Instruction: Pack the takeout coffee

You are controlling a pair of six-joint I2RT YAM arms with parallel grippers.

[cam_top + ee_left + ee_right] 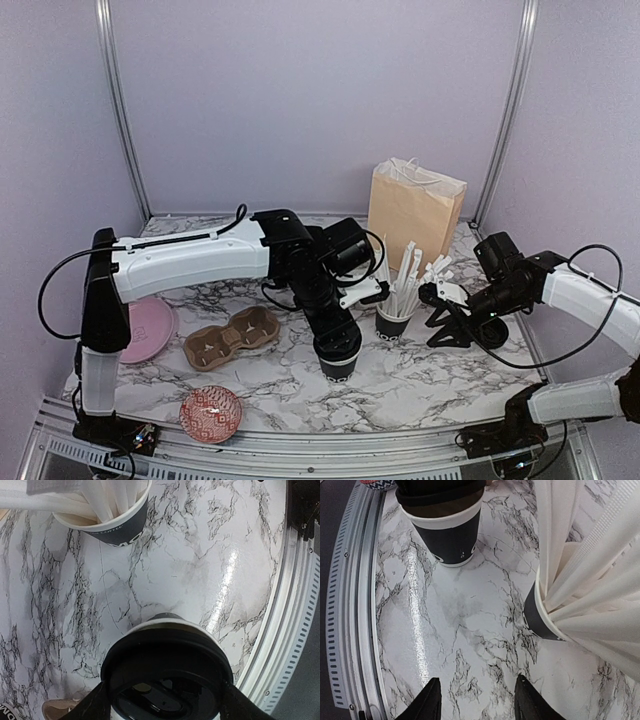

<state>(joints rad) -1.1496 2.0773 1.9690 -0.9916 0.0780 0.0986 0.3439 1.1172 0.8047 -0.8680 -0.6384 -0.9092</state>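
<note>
One takeout coffee cup [340, 366], black with a white rim, stands on the marble table in front of the centre. It also shows in the left wrist view [165, 623] and the right wrist view [451, 540]. My left gripper [335, 338] comes down from above and is opening around a round black lid [165, 665] that sits on the cup's rim [440, 497]. My right gripper [437, 315] is open and empty, low over the table [477, 702], just right of the straw cup and apart from it.
A black cup full of white straws [392, 322] stands between the grippers [117, 525] [535, 615]. A brown paper bag [415, 205] stands at the back. A cardboard cup carrier [232, 338], a pink plate [148, 328] and a red patterned bowl [210, 412] are on the left.
</note>
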